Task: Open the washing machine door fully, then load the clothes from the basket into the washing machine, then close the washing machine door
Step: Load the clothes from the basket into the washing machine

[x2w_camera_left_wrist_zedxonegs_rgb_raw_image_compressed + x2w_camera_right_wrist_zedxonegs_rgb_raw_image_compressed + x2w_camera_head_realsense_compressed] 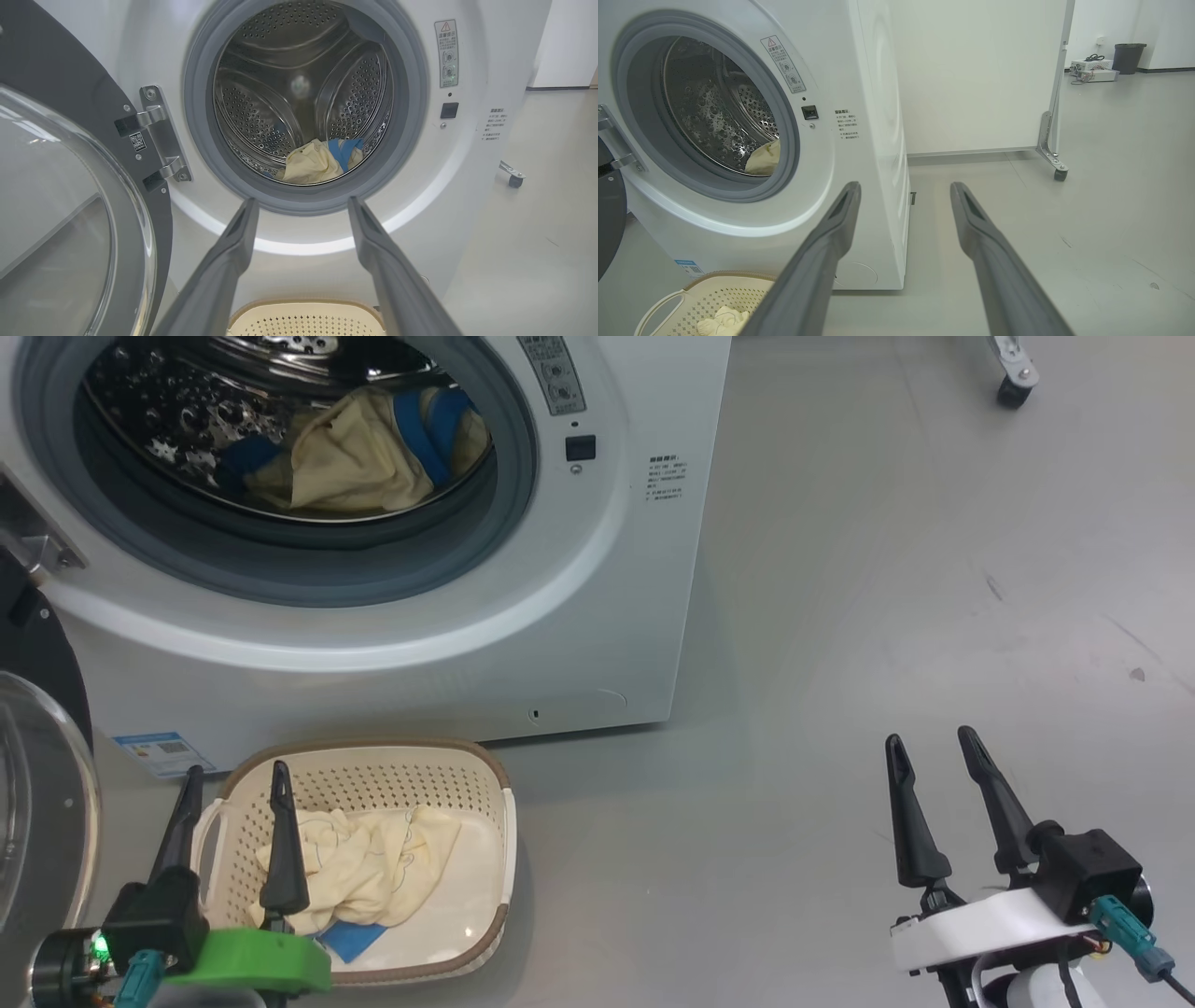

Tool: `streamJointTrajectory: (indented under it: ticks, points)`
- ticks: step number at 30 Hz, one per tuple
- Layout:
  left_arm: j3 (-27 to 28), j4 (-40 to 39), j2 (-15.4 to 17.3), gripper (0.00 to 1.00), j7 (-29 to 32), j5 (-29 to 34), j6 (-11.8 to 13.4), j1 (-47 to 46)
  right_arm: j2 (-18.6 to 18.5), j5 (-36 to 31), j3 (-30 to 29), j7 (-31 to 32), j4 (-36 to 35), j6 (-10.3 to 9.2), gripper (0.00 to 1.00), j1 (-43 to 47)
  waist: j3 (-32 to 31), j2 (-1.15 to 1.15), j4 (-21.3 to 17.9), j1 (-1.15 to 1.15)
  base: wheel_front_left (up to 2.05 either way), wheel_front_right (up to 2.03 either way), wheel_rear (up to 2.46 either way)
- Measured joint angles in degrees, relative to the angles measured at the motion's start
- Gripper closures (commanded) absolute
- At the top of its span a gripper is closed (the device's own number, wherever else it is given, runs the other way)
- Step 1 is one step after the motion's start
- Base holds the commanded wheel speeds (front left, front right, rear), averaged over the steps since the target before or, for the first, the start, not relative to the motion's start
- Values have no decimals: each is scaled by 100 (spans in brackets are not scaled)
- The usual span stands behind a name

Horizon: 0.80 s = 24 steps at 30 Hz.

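Left gripper [236, 770] — fingers spread wide, nothing between them — hangs over the left side of the basket [509, 821]. The basket sits on the floor just in front of the washing machine [597, 616]. One cream-yellow garment [373, 868] with a blue part lies in the basket. A second garment [355, 457] lies in the steel drum [168, 420]. The washing machine door [37, 821] stands swung open at left. Right gripper [931, 737] — equally spread, empty — hovers over grey floor [887, 569], well apart from the basket.

Shiny perforated steel drum [261, 112], soft matt clothes [373, 863], perforated plastic basket [373, 784]
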Motion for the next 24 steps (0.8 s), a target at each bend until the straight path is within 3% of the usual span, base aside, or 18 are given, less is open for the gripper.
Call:
streamJointTrajectory:
  ticks: [10, 24]
  points:
    - [-47, -135, 8, 0, 0, 48, -1, 433, 18, -1, 45, 1, -10, -11, 0, 395, -440, 0, -42, 0, 0, 0, 0]
    - [-70, -369, 9, 0, 0, 89, -3, 602, 25, -2, 60, 1, -135, -20, 0, 462, -504, 0, -100, 0, 0, 0, 0]
